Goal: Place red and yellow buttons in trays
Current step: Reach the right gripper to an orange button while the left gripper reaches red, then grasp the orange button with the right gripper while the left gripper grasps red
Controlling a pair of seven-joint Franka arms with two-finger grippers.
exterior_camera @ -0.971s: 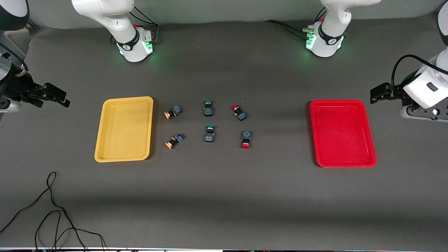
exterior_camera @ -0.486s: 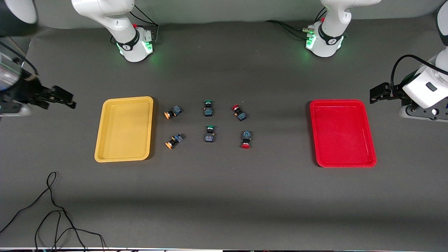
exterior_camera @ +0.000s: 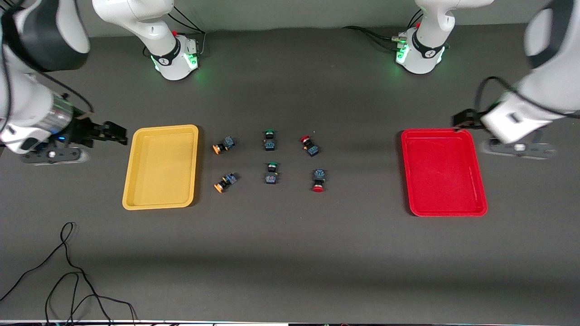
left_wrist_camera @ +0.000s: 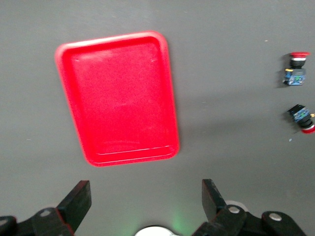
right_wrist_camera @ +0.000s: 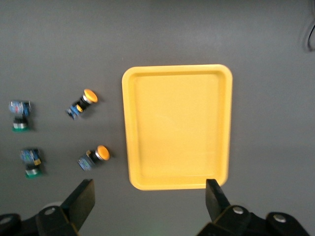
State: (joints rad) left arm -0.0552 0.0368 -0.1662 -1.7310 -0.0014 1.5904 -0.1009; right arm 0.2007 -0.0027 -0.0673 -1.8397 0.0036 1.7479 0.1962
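The yellow tray [exterior_camera: 161, 167] and the red tray [exterior_camera: 444, 174] lie empty toward opposite ends of the table. Between them lie two yellow-capped buttons [exterior_camera: 223, 146] [exterior_camera: 225, 182] beside the yellow tray, and two red-capped buttons [exterior_camera: 309, 145] [exterior_camera: 319, 180] toward the red tray. My right gripper [exterior_camera: 115, 132] is open and empty over the table beside the yellow tray [right_wrist_camera: 177, 125]. My left gripper [exterior_camera: 462, 120] is open and empty over the red tray's corner [left_wrist_camera: 118, 96]. The right wrist view shows the yellow buttons [right_wrist_camera: 83, 102] [right_wrist_camera: 94, 156]. The left wrist view shows the red ones [left_wrist_camera: 295, 70] [left_wrist_camera: 301, 117].
Two green-capped switches [exterior_camera: 269, 139] [exterior_camera: 271, 173] lie between the yellow and red buttons. A loose black cable [exterior_camera: 68, 280] lies on the table near the front camera at the right arm's end. The arm bases [exterior_camera: 174, 56] [exterior_camera: 419, 54] stand along the table's back edge.
Both arms have swung in from the table's ends toward the trays. The right gripper now sits beside the yellow tray, the left one over the red tray's corner. The buttons have not moved.
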